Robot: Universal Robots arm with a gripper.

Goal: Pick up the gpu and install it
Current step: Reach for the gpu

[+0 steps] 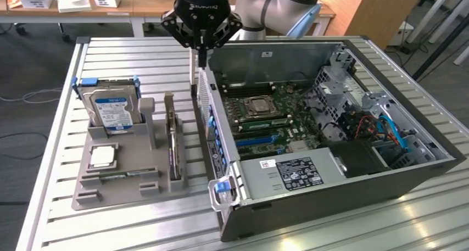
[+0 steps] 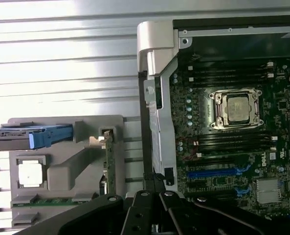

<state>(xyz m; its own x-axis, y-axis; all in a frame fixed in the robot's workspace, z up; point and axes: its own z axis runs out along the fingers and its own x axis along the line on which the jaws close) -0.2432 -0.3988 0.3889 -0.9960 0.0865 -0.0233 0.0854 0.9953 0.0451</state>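
Our exterior view looked steeply down on the table [image 1: 110, 59] from middling range, the open computer case [image 1: 308, 207] at frame right. Our wrist view faced straight down, closer; we found both sharing the motherboard [image 1: 271, 119] and gpu [image 1: 173, 146].

A: Can you read the power supply label [image 1: 287, 173]?
B: No, its print is too small for you. The gpu [image 1: 173, 144] stands edge-on, face hidden; the arm [image 1: 271, 9] runs out of frame at the far side.
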